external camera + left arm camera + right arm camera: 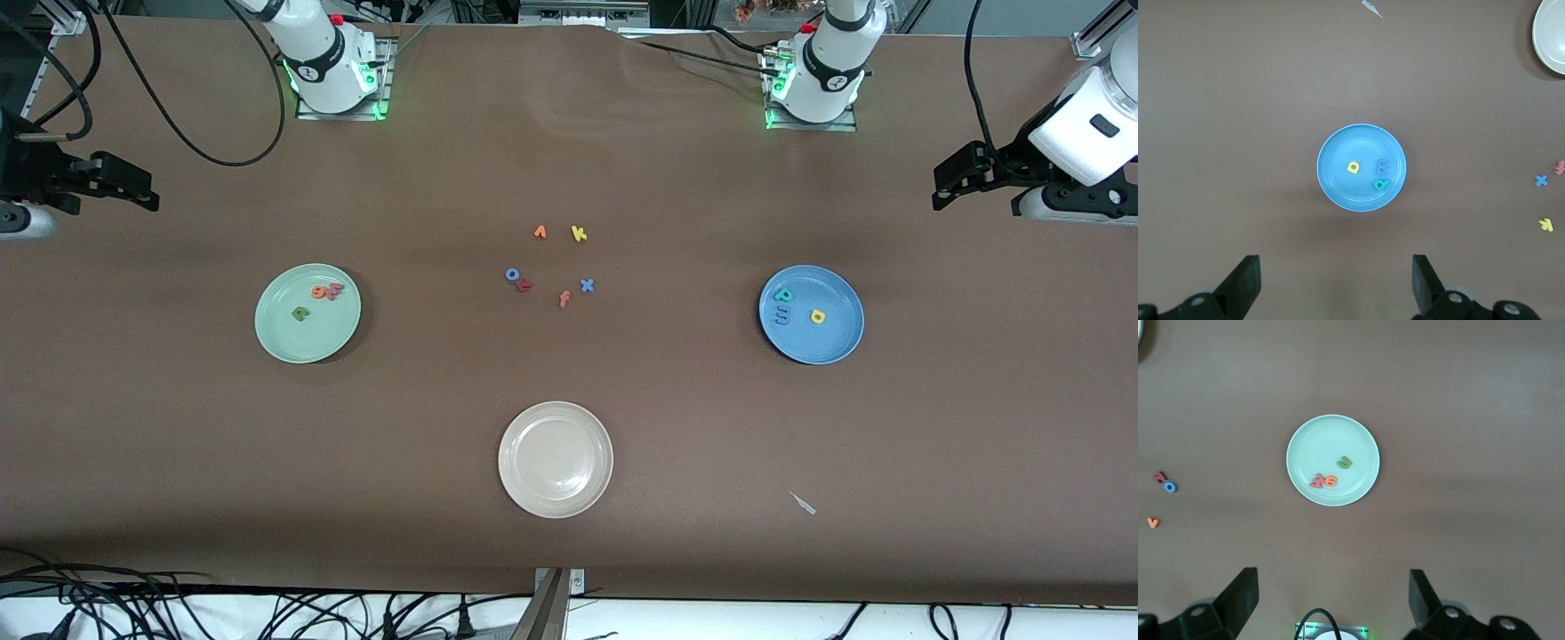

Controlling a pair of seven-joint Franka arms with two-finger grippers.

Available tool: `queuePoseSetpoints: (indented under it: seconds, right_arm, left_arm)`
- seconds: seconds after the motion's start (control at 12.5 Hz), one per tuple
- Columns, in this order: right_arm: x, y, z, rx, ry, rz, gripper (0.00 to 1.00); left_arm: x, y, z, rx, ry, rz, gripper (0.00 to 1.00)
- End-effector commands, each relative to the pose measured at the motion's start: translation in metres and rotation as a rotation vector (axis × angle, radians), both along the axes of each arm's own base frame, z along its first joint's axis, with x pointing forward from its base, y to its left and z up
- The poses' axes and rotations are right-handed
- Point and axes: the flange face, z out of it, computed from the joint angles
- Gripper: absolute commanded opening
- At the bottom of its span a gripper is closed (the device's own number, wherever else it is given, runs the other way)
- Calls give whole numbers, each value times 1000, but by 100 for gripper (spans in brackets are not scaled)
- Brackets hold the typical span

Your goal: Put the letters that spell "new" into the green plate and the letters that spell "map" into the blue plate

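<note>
Brown cloth covers the surface [569, 400] from end to end, with both arms pulled back high at its two ends. At the right arm's end, the right gripper [1331, 597] hangs with its jaws spread wide and empty; between them and well below lies the green plate [1313, 443], holding the green "n" [1345, 462], the orange "e" [1331, 481] and the pinkish-red "w" [1317, 481], the last two touching. At the left arm's end, the left gripper [1337, 280] likewise hangs with jaws released and holding nothing; between them, far below, sits the blue plate [1338, 143] with the yellow "a" [1353, 167], the blue "m" [1383, 165] and the teal "p" [1381, 183] inside it. Midway between the two plates, well apart from either pair of jaws, loose letters lie scattered: a yellow "k" [579, 233], a blue "o" [512, 274], a salmon "f" [564, 299], a blue "x" [587, 284]. A cream plate [533, 489] sits empty, nearest the front camera.
</note>
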Motion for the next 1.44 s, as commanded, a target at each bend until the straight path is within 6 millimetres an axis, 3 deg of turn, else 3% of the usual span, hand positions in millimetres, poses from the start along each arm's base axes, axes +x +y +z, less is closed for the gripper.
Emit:
queuePoseSetpoints:
  seconds: [0.0,0.16,0.64,1.36]
  right_arm:
    - [7,3,1,2,12,0,100]
    - [7,14,3,-3,9,27,100]
    - [6,6,1,-7,20,25,100]
    - [7,2,2,-7,13,19,100]
  left_arm:
    - [-3,2,2,-6,16,-3,100]
    - [-5,3,0,-5,35,-2,100]
    - [-7,11,0,-4,50,13,100]
    - [-9,6,-3,-5,62,4,100]
